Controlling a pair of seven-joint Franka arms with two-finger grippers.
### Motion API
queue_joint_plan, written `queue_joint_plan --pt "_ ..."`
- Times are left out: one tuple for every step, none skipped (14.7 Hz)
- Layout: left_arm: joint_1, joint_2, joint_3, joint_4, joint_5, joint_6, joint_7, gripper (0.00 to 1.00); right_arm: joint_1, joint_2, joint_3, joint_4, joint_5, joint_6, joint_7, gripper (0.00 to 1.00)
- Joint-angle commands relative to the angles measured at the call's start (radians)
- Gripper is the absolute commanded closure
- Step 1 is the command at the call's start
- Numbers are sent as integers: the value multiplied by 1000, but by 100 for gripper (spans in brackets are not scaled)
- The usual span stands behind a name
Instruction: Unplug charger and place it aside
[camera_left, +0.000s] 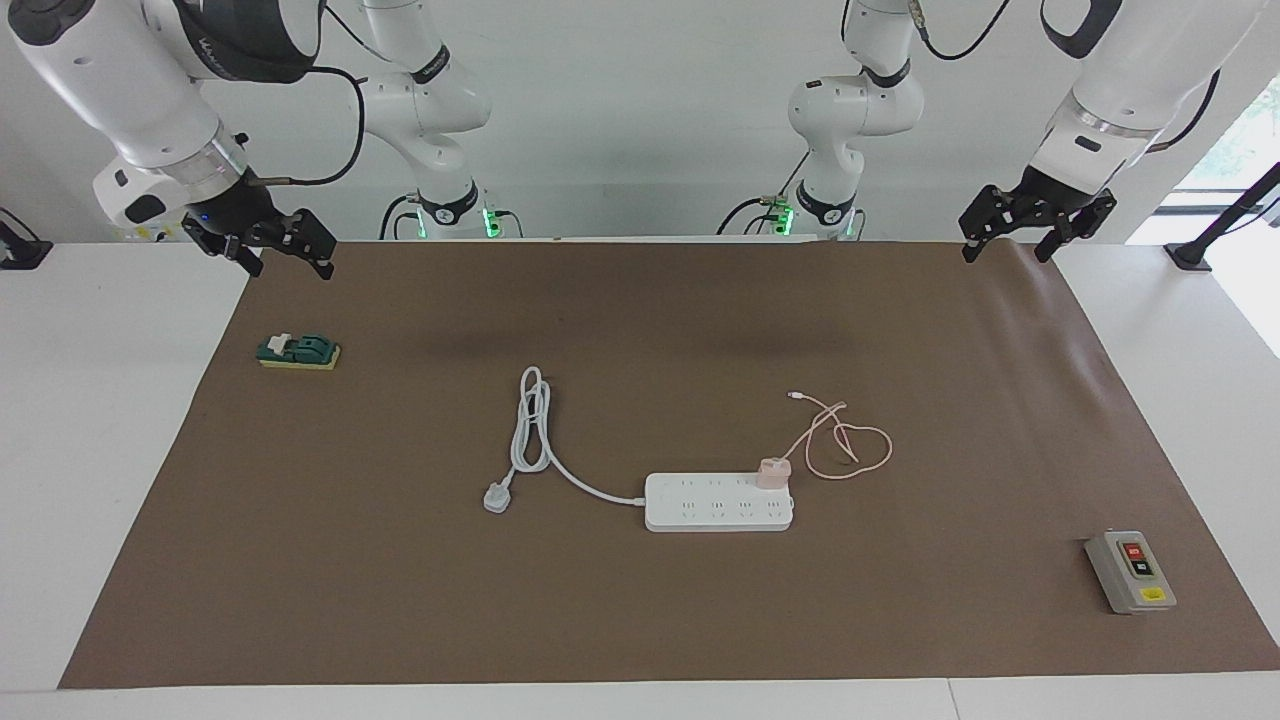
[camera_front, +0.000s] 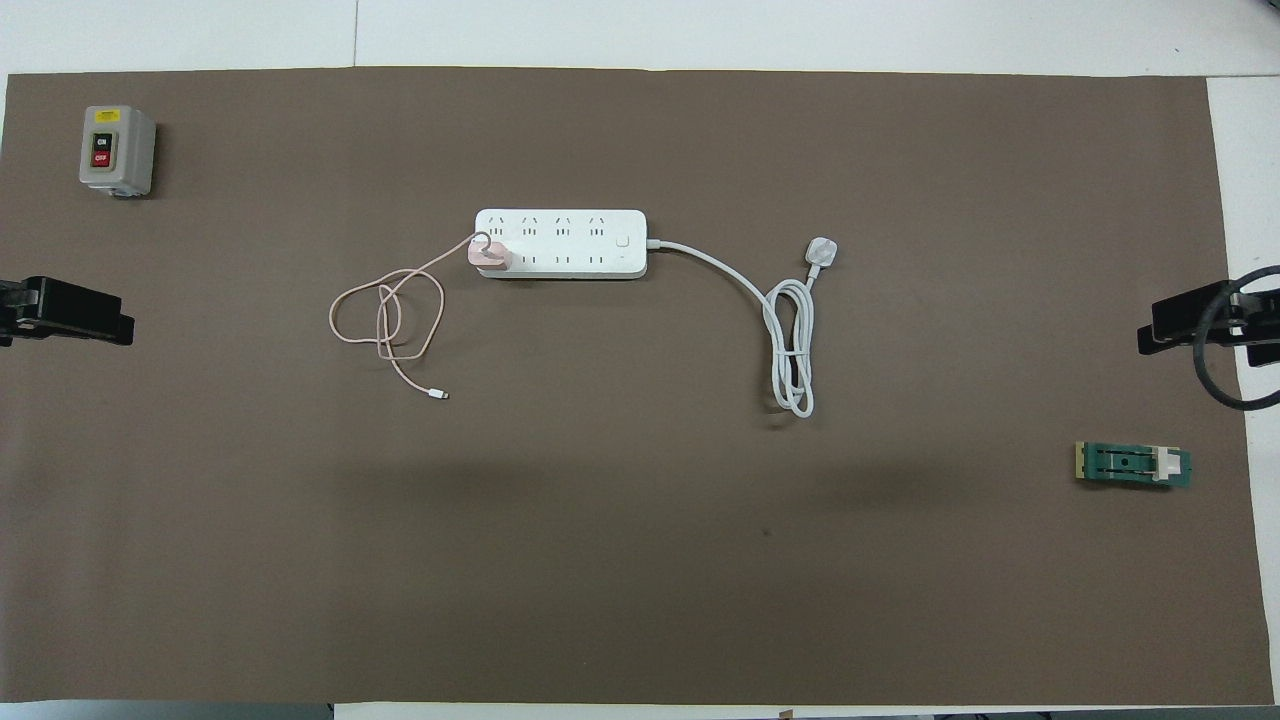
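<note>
The pale pink charger (camera_left: 773, 472) (camera_front: 489, 256) is plugged into the white power strip (camera_left: 718, 502) (camera_front: 560, 243), at the strip's end toward the left arm's end of the table. Its thin pink cable (camera_left: 845, 445) (camera_front: 385, 320) lies looped on the mat beside the strip, nearer to the robots. My left gripper (camera_left: 1006, 250) (camera_front: 70, 312) hangs open and empty over the mat's edge at the left arm's end. My right gripper (camera_left: 290, 262) (camera_front: 1190, 320) hangs open and empty over the mat's edge at the right arm's end. Both are well apart from the charger.
The strip's thick white cord and three-pin plug (camera_left: 497, 497) (camera_front: 821, 251) lie toward the right arm's end. A grey switch box (camera_left: 1130, 572) (camera_front: 116, 150) sits at the left arm's end. A green part on a yellow base (camera_left: 298, 351) (camera_front: 1133, 465) lies at the right arm's end. A brown mat (camera_left: 640, 620) covers the table.
</note>
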Motion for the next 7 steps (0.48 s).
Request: queue_joint_plan --pt "13 -24 -15 -34 -1 20 -108 0 -4 -7 9 4 -12 -16 18 0" --pt "12 -24 -15 -34 -1 31 -142 0 -4 -7 9 4 -12 -16 18 0" --pt "11 -24 -19 -34 -2 34 -202 0 -4 -7 9 4 -12 -16 18 0" --pt "11 -22 -27 -34 -5 39 -286 0 -4 -7 9 4 -12 -16 18 0" --pt "11 -22 -31 -35 -8 49 -396 0 -4 -7 9 4 -12 -17 18 0" --pt "11 -18 -36 -40 -10 62 -494 0 -4 -7 9 4 -12 -16 18 0" --pt "11 -16 -48 -49 -11 86 -597 0 -4 -7 9 4 -12 -16 18 0"
